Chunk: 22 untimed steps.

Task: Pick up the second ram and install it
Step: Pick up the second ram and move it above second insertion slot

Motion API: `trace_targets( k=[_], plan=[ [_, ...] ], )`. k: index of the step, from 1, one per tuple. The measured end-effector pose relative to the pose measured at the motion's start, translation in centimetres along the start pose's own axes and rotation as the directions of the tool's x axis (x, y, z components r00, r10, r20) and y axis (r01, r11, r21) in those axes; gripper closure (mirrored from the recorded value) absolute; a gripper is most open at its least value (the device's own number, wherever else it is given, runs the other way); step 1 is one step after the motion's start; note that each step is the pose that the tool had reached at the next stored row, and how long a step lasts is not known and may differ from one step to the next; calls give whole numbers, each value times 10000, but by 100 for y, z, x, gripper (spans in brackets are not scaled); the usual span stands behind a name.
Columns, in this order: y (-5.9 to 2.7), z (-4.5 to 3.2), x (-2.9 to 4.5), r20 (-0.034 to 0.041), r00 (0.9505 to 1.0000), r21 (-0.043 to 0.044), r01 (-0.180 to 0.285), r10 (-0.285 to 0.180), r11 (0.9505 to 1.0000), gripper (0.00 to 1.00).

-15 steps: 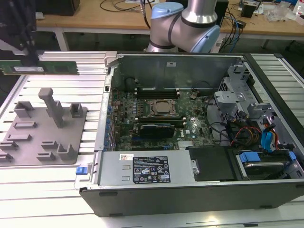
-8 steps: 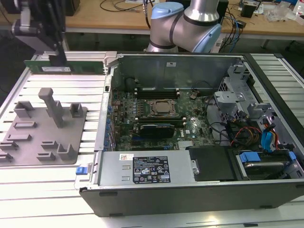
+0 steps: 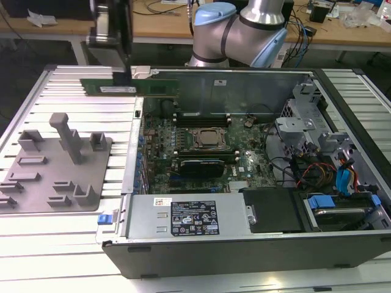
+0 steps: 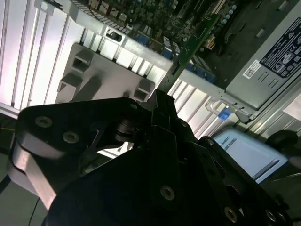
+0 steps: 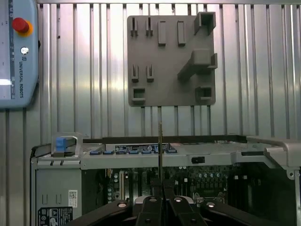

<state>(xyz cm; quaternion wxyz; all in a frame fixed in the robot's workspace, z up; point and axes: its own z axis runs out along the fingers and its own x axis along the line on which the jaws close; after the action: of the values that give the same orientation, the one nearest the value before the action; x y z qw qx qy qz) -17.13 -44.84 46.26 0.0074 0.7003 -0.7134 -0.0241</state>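
Observation:
The second ram [image 3: 146,87] is a long green stick with a white label. It hangs level above the open computer case's far-left corner in the exterior view, and my gripper [image 3: 124,78] is shut on it from above. In the first wrist view the second ram [image 5: 160,150] shows edge-on as a thin line rising from my gripper [image 5: 160,187]. The second wrist view has the second ram [image 4: 193,44] sticking out past my gripper [image 4: 162,96] over the case wall. Below lies the motherboard [image 3: 201,152] with its silver processor [image 3: 211,139].
A grey holder tray [image 3: 55,165] with upright posts lies on the ribbed table on the exterior view's left. The case's power supply [image 3: 189,217] sits at the front and drive bays [image 3: 330,183] with cables on the right. A teach pendant [image 5: 16,52] lies on the table.

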Motion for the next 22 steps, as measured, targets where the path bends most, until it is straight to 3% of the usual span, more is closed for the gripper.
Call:
trace_targets(
  k=[5,9,13,17,22],
  plan=[
    [-269,-6,-13,0,10000,0,-2,2,10000,91],
    [-382,-8,-38,-1,10000,0,-2,2,10000,91],
    [-792,12,-128,1,10000,1,-2,2,10000,91],
    [-1070,71,-261,0,10000,0,-1,1,10000,91],
    [-1189,213,-469,2,10000,1,-2,2,10000,91]
  ],
)
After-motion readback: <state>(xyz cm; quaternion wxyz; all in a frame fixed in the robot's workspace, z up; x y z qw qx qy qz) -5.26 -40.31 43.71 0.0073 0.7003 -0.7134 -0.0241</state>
